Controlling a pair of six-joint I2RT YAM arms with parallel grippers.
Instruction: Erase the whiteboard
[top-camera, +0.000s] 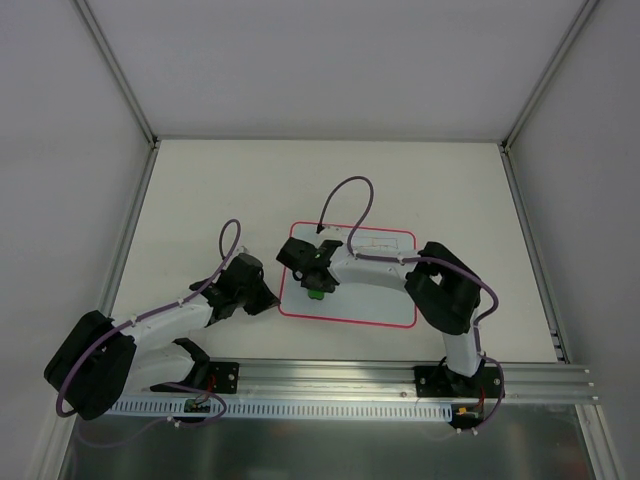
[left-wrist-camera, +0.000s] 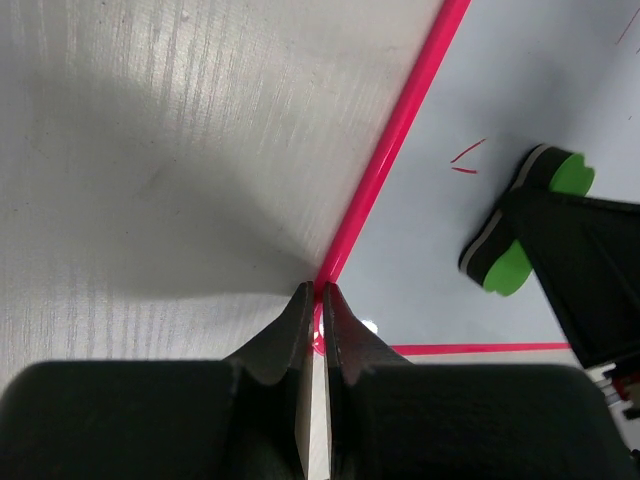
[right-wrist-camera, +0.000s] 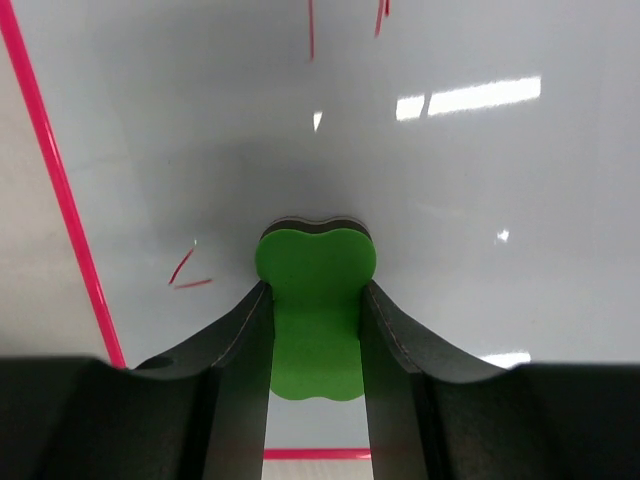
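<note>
The whiteboard (top-camera: 372, 296), white with a pink border, lies flat mid-table. My right gripper (top-camera: 313, 284) is shut on a green-topped eraser (top-camera: 316, 293) that rests on the board's near left part. In the right wrist view the eraser (right-wrist-camera: 316, 262) sits between my fingers (right-wrist-camera: 240, 340), with short red marks (right-wrist-camera: 187, 272) to its left and more at the top (right-wrist-camera: 311, 25). My left gripper (top-camera: 273, 301) is shut on the board's edge, its tips (left-wrist-camera: 319, 290) at the board's near left corner. The left wrist view shows the board (left-wrist-camera: 480, 90) and the eraser (left-wrist-camera: 510, 268).
The cream table (top-camera: 220, 190) lies all round the board. Metal frame rails run along the left side (top-camera: 128, 235), the right side (top-camera: 530, 250) and the near edge (top-camera: 330, 378). A purple cable (top-camera: 345, 195) loops above the right arm.
</note>
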